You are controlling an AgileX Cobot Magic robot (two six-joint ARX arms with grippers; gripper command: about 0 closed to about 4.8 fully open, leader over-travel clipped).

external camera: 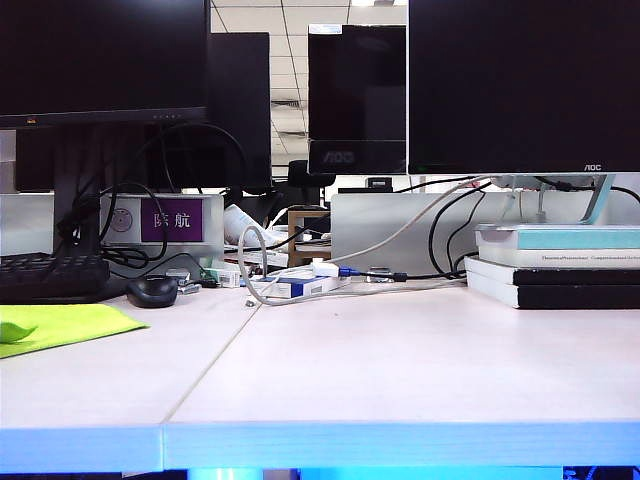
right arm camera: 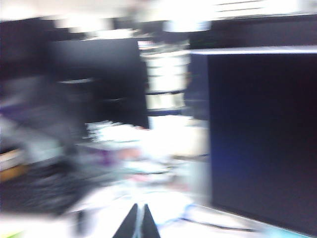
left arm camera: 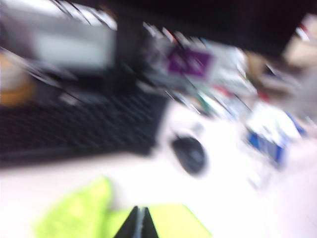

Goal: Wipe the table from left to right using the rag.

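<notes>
Exterior only: we see neither arm; books [external camera: 560, 262] stacked far right, four counted.
Left wrist: blurred; left gripper [left arm camera: 140, 224] fingers together, above the rag [left arm camera: 94, 213], nothing held.
Right wrist: blurred; right gripper [right arm camera: 138, 223] fingers together, facing a dark monitor [right arm camera: 257, 134].
Rag: one, lime-green, flat at the table's [external camera: 400, 370] left edge, near one mouse [external camera: 153, 290].
Surface: white, two panels, thin seam.
Room: office, cables behind.
</notes>
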